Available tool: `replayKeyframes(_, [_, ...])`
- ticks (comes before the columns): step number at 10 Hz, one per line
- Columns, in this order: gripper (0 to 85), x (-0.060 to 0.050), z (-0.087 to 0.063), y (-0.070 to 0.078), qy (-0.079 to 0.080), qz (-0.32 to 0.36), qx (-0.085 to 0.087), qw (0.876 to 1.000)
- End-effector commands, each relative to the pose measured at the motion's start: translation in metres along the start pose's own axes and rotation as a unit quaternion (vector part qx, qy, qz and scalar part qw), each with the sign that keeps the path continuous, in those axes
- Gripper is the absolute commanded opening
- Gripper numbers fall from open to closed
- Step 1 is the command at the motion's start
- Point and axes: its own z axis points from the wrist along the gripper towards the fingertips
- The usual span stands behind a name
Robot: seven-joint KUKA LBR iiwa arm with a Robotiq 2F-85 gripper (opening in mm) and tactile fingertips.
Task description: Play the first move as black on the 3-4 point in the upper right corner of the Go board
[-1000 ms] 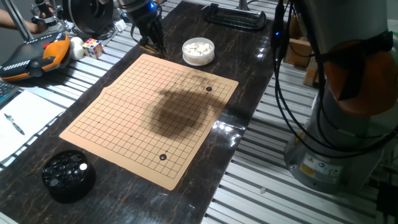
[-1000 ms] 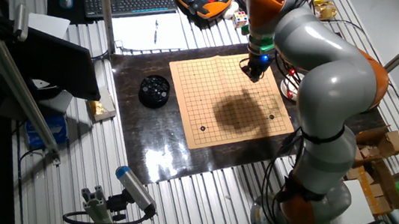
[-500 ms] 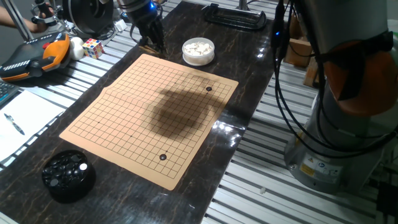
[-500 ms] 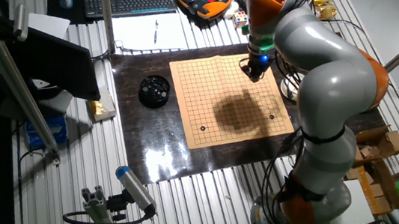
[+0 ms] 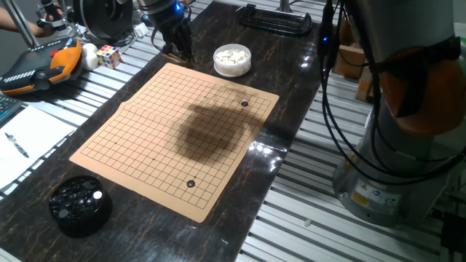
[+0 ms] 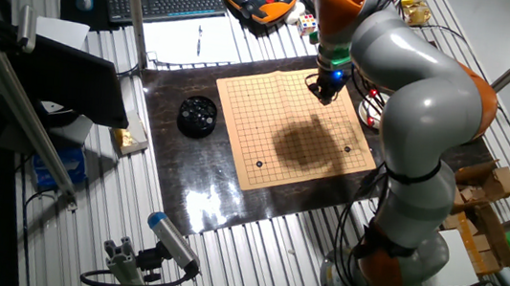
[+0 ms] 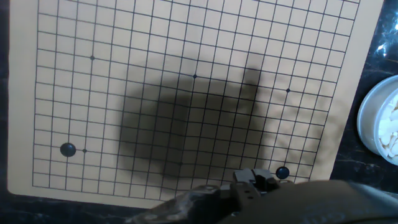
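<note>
The tan Go board (image 5: 145, 124) lies on the dark table. Two black stones rest on it: one (image 5: 244, 103) near the corner by the white-stone bowl, the other (image 5: 191, 184) near the front edge. The hand view shows both, one stone (image 7: 282, 172) at lower right and the other stone (image 7: 68, 149) at lower left. My gripper (image 5: 178, 51) hangs over the board's far edge, away from both stones, and appears above that edge (image 6: 326, 93) in the other fixed view. Its fingers are dark and small, and they are shut.
A white bowl (image 5: 232, 58) of white stones stands beyond the board's far corner. A black bowl (image 5: 80, 206) of black stones sits at the near left. A Rubik's cube (image 5: 109, 55), an orange pendant (image 5: 44, 65), paper and a pen lie at left. The robot base (image 5: 408, 145) and cables stand at right.
</note>
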Motion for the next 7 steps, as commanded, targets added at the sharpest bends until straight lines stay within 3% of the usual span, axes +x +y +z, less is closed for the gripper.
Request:
replayKeyframes(1, [1.3,-0.0001,0.0000,0.0000,-0.002,0.014,0.000,1.000])
replayKeyframes(2, [1.3,-0.0001,0.0000,0.0000,-0.009,0.039,0.000,0.999])
replayKeyframes(3, [1.3,-0.0001,0.0000,0.0000,-0.027,0.052,-0.019,0.998])
replayKeyframes(4, [0.7,-0.0001,0.0000,0.0000,-0.067,0.071,-0.055,0.994])
replayKeyframes(5, [0.7,-0.0001,0.0000,0.0000,-0.023,0.094,-0.061,0.993])
replayKeyframes(6, [0.7,-0.0001,0.0000,0.0000,-0.022,0.114,-0.059,0.991])
replayKeyframes(7, [0.7,-0.0001,0.0000,0.0000,-0.014,0.117,-0.036,0.992])
